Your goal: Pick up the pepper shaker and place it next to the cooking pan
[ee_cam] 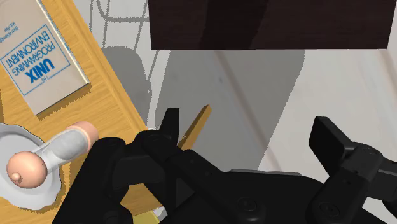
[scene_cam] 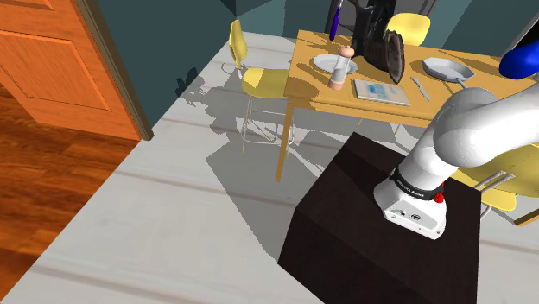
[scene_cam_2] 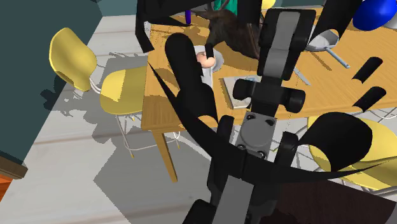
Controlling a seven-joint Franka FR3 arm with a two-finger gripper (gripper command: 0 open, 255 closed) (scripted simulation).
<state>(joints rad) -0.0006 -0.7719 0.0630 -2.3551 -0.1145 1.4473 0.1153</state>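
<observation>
The pepper shaker [scene_cam: 341, 69], pale grey with pinkish-tan ends, stands upright at the edge of a grey plate [scene_cam: 326, 62] on the wooden table [scene_cam: 363, 108]. The grey cooking pan [scene_cam: 447, 69] lies farther along the table toward the shoulder view's right, past a book [scene_cam: 381, 91]. In the wrist view my gripper [ee_cam: 248, 133] is open, its fingers [ee_cam: 169, 125] wide apart with nothing between them. It hangs high over the floor just off the table's edge. The shaker [ee_cam: 49, 159] is off to one side of the fingers, beyond the table edge. The shaker [scene_cam_2: 205, 60] and pan [scene_cam_2: 321, 39] peek out behind the arm.
A dark bag-like object [scene_cam: 385, 45] stands behind the plate, and a knife [scene_cam: 420, 87] lies beside the pan. Yellow chairs [scene_cam: 259, 79] surround the table. The dark stand [scene_cam: 371, 233] sits close to the table's near side. An orange door [scene_cam: 60, 65] is at left.
</observation>
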